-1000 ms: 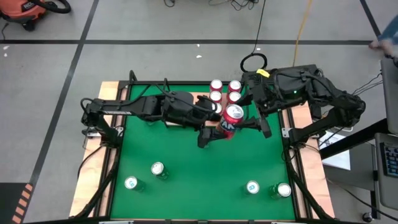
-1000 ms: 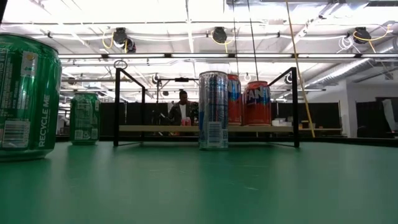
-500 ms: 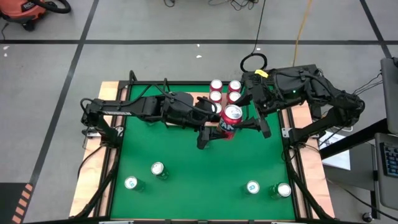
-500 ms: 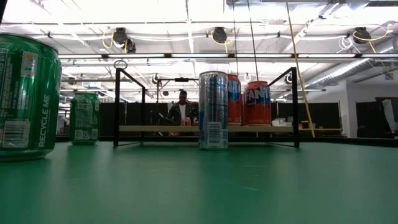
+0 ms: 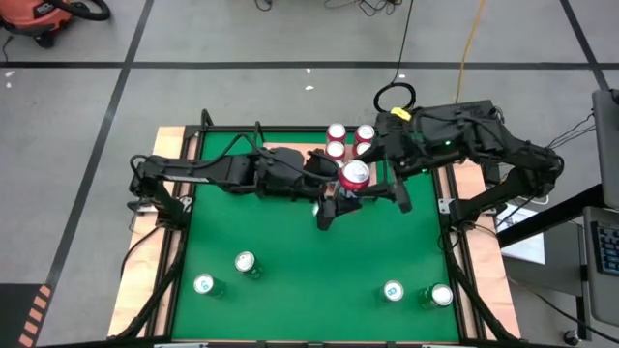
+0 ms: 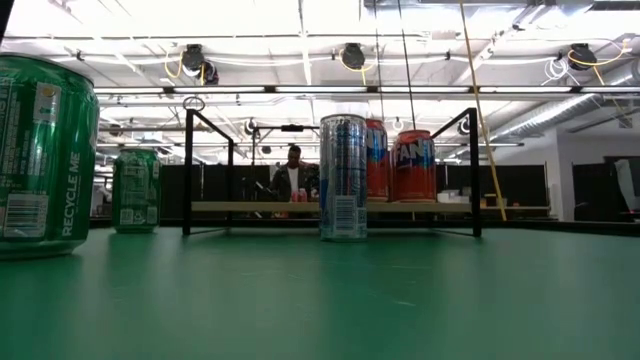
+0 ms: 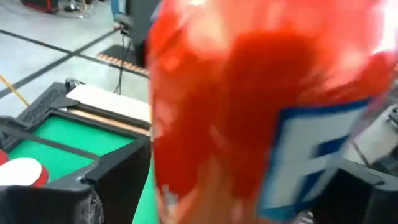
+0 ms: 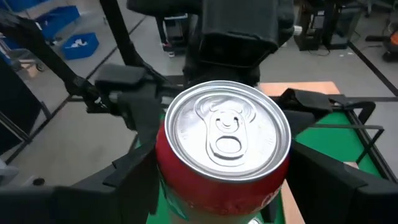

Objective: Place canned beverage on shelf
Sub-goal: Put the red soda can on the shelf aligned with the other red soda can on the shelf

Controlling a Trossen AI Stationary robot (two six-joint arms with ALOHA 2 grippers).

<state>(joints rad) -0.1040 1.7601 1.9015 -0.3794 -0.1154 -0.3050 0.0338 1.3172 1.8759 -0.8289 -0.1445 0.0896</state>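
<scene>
Red can (image 5: 354,176) — between both arms' fingers

shelf (image 5: 302,150) L end free | R end: cans (image 5: 337,132) block

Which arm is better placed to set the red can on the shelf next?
Right, probably. The right gripper already holds the red can beside the shelf. The left gripper sits close around the same can, but its grip is unclear.
</scene>
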